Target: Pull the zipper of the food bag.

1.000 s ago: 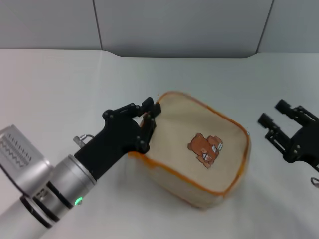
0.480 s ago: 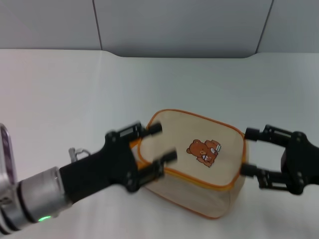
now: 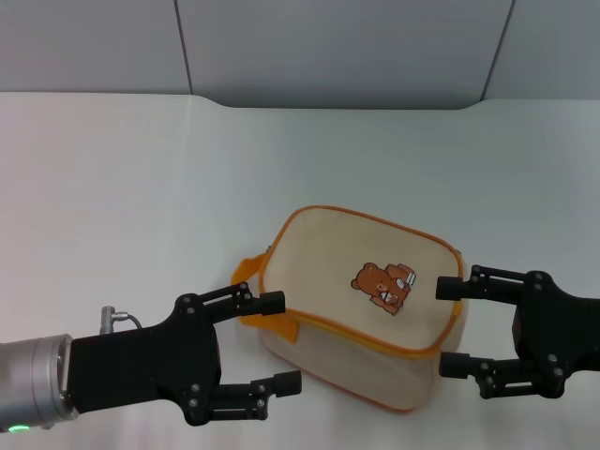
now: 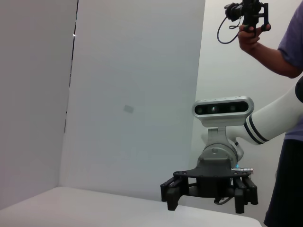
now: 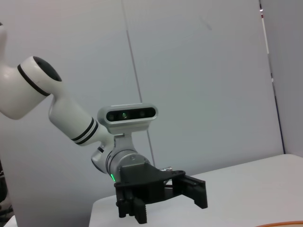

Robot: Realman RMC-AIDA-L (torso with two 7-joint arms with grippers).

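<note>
The food bag (image 3: 361, 305) lies on the white worktop (image 3: 141, 187), near the front edge of the head view, with its bear-printed panel facing up. Orange piping runs around that panel, and part of the orange strap handle (image 3: 251, 281) shows at the bag's left side. The zipper pull tab cannot be made out in any view.

The left pincer (image 3: 281, 342) sits at the bag's lower-left corner. Its two fingers are spread apart: the upper fingertip lies over the strap handle region at the bag's left edge, the lower fingertip just beside the bag's front-left side. Nothing is gripped between them.

The right pincer (image 3: 452, 326) sits at the bag's right end, also spread apart. Its upper fingertip overlaps the right edge of the bear panel; its lower fingertip lies against the bag's right side wall (actual contact cannot be confirmed). It holds nothing.

In the left wrist view, the right pincer (image 4: 209, 201) appears across the worktop with fingers apart. In the right wrist view, the left pincer (image 5: 163, 201) appears likewise, and an orange sliver of the bag's piping (image 5: 284, 224) shows at the frame edge.
</note>
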